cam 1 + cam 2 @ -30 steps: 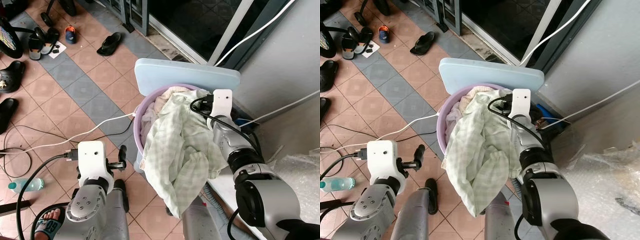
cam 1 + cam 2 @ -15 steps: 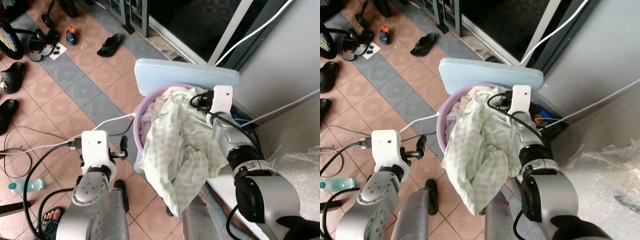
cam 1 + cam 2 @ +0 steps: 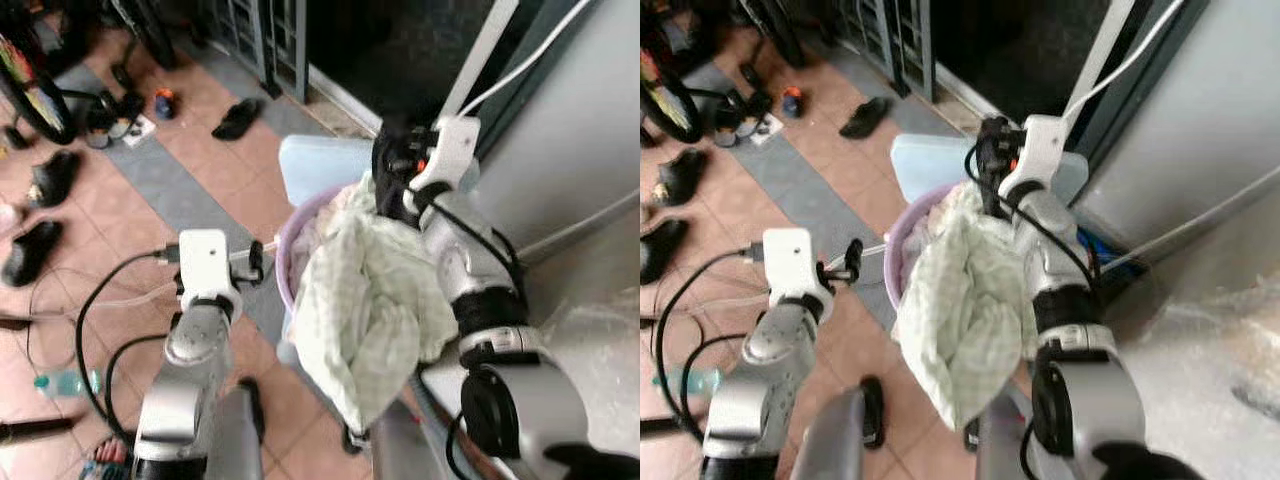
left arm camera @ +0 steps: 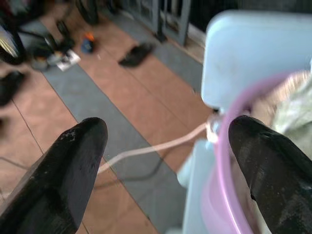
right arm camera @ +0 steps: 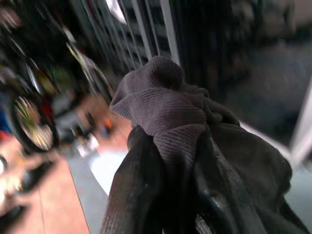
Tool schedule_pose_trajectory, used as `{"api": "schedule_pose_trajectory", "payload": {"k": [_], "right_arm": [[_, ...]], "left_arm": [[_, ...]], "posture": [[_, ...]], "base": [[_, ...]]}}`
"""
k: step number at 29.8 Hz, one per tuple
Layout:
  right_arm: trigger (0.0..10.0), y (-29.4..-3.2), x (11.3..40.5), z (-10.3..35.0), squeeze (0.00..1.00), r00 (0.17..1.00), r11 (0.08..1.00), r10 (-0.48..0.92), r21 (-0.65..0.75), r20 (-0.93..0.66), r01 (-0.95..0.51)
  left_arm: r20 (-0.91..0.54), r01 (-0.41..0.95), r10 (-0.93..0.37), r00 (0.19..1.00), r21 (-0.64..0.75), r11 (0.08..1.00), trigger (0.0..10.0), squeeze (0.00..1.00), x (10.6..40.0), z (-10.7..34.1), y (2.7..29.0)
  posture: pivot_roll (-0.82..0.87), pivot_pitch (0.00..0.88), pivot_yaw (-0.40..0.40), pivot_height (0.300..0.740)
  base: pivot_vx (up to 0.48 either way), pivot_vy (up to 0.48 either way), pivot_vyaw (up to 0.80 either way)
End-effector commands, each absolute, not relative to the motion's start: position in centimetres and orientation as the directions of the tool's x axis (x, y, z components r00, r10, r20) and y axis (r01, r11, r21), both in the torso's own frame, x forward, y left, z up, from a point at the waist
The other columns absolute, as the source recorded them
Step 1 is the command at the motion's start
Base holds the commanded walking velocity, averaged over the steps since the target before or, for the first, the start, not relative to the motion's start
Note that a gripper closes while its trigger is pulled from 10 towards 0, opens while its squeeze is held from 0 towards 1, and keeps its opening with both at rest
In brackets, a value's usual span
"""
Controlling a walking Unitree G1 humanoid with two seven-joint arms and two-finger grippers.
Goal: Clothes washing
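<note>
Up close, our right wrist view reveals a dark ribbed garment (image 5: 170,112) pinched in our right gripper (image 5: 168,161), raised above the purple basin (image 3: 290,262). From overhead we see pale checked laundry (image 3: 365,310) draping the purple basin, our left gripper (image 4: 165,146) spread wide by the basin's rim.

Soft daylight, dim doorway — every view motion-blurred, wrist backgrounds smeared worst.

Tiled floor (image 3: 210,170) in terracotta and grey runs across the left of the frame. Sandals (image 3: 240,117) and dark shoes (image 3: 45,178) lie scattered upper left, a white cable (image 3: 120,296) snakes mid-left, and the purple tub (image 3: 290,250) sits centre.
</note>
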State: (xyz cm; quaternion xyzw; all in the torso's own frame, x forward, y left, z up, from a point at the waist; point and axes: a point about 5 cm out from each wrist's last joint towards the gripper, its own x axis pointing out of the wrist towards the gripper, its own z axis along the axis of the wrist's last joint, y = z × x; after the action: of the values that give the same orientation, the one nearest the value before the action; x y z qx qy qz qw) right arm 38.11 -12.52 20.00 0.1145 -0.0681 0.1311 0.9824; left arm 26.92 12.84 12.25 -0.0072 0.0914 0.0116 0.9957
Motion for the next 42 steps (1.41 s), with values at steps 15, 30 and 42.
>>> {"api": "schedule_pose_trajectory", "payload": {"k": [15,30,42], "right_arm": [[0.0,-13.2,34.1,30.0,0.00,0.770,0.815,0.361,0.223,0.526,-0.534],[10.0,-14.0,28.0,18.2,0.00,0.930,0.930,0.337,0.102,0.144,-0.353],[10.0,-13.1,28.9,18.7,0.00,0.925,0.931,0.347,0.061,0.156,-0.360]], "left_arm": [[-0.111,-0.037,0.039,0.993,0.014,0.999,10.0,0.00,28.6,12.1,12.3],[-0.094,-0.001,0.003,0.996,0.018,1.000,10.0,0.00,28.9,11.9,12.0],[-0.094,-0.015,0.016,0.995,0.008,1.000,10.0,0.00,28.8,11.7,12.1]], "posture": [[0.01,0.012,0.022,0.740],[-0.02,0.023,0.055,0.740],[-0.01,0.024,0.034,0.740]], "base": [[0.000,0.000,0.00],[0.000,0.000,-0.10],[0.000,0.000,-0.65]]}}
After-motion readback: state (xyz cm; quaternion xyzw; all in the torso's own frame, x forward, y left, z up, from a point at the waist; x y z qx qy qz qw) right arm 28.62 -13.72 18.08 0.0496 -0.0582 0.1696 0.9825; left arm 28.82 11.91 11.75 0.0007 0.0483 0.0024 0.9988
